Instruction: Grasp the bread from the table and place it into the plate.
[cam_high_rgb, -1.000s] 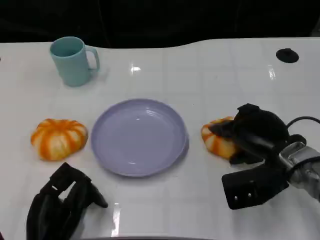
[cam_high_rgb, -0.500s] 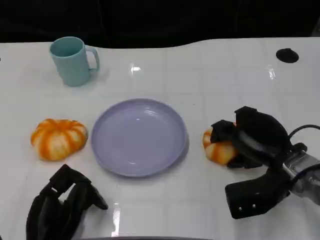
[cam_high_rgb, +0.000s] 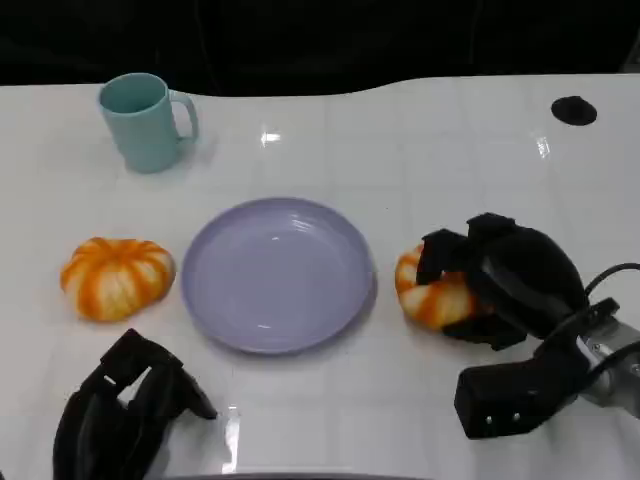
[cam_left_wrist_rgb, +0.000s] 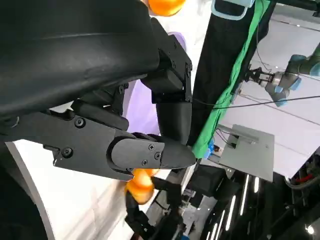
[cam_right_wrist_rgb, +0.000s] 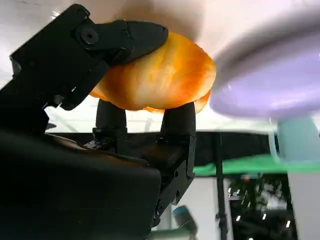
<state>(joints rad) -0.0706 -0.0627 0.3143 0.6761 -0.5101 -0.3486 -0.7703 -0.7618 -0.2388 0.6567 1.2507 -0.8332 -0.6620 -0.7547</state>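
An orange-and-white striped bread (cam_high_rgb: 428, 295) sits just right of the lavender plate (cam_high_rgb: 277, 272), and my right hand (cam_high_rgb: 500, 280) grips it from the right side. The right wrist view shows black fingers (cam_right_wrist_rgb: 120, 40) wrapped over and under that bread (cam_right_wrist_rgb: 157, 75), with the plate's rim (cam_right_wrist_rgb: 265, 90) close beside it. A second striped bread (cam_high_rgb: 116, 276) lies left of the plate. My left hand (cam_high_rgb: 120, 410) rests near the front left edge with its fingers curled in, holding nothing; its fingers (cam_left_wrist_rgb: 145, 152) also appear in the left wrist view.
A teal mug (cam_high_rgb: 145, 122) stands at the back left. A small black disc (cam_high_rgb: 574, 110) lies at the back right. Bare white tabletop (cam_high_rgb: 400, 150) spreads behind the plate.
My right hand has closed around the bread on the right and drawn it slightly left, toward the plate. The left hand has stayed put.
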